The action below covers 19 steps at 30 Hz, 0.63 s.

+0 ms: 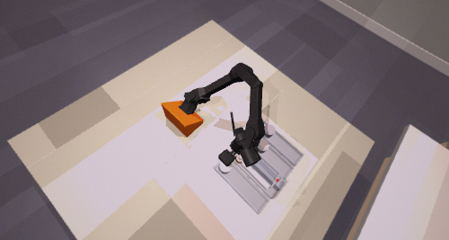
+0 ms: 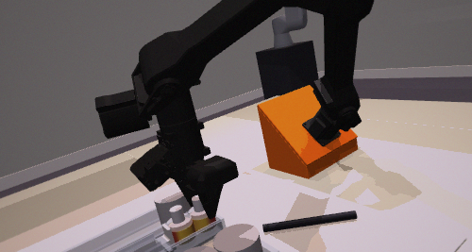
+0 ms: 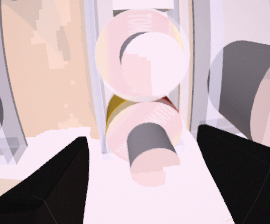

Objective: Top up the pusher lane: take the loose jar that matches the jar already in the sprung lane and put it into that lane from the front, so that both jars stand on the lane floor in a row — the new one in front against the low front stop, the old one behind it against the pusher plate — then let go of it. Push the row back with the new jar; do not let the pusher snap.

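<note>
Two pale-capped jars with yellow and red labels stand in a row in a clear-walled lane. The front jar (image 2: 201, 220) (image 3: 153, 137) is nearest my fingers; the rear jar (image 2: 182, 232) (image 3: 161, 65) stands directly behind it, close to or touching it. Both look upright. My gripper (image 2: 203, 211) (image 3: 144, 139) is open, its black fingers low on either side of the front jar, with gaps visible on both sides in the wrist view. The pusher plate's contact with the rear jar and the low front stop are not clear. Whether the jars' bases are flat on the floor is hidden.
Neighbouring lanes hold wider pale jars, one (image 1: 224, 167) (image 2: 165, 210) on one side and another (image 2: 238, 238) (image 3: 246, 85) on the other. A black rod (image 1: 233, 123) (image 2: 309, 221) lies in front of the lanes. An orange wedge block (image 1: 181, 117) (image 2: 288, 123) stands under the arm's far end.
</note>
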Available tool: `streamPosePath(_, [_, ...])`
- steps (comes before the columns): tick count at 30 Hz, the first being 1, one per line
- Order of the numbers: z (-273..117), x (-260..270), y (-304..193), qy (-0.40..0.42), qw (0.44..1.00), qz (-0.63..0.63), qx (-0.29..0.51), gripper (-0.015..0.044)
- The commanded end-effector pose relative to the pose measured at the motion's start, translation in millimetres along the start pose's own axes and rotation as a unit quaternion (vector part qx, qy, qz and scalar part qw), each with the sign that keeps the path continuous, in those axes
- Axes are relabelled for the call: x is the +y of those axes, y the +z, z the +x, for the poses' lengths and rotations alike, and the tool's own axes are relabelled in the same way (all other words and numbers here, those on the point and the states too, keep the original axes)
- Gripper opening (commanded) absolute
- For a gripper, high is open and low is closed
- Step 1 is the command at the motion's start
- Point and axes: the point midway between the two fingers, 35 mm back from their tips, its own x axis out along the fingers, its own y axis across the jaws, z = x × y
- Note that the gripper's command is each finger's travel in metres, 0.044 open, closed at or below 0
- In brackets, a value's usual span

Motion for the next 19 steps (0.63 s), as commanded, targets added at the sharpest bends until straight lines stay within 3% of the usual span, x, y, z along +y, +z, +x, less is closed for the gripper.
streamPosePath(1, [-11.0,-0.6,2.5,-0.003,1.000,-0.003,-0.004,0.0285])
streamPosePath(19, [-13.6,-2.2,-40.6,-0.003,1.000,-0.002,-0.004,0.0285])
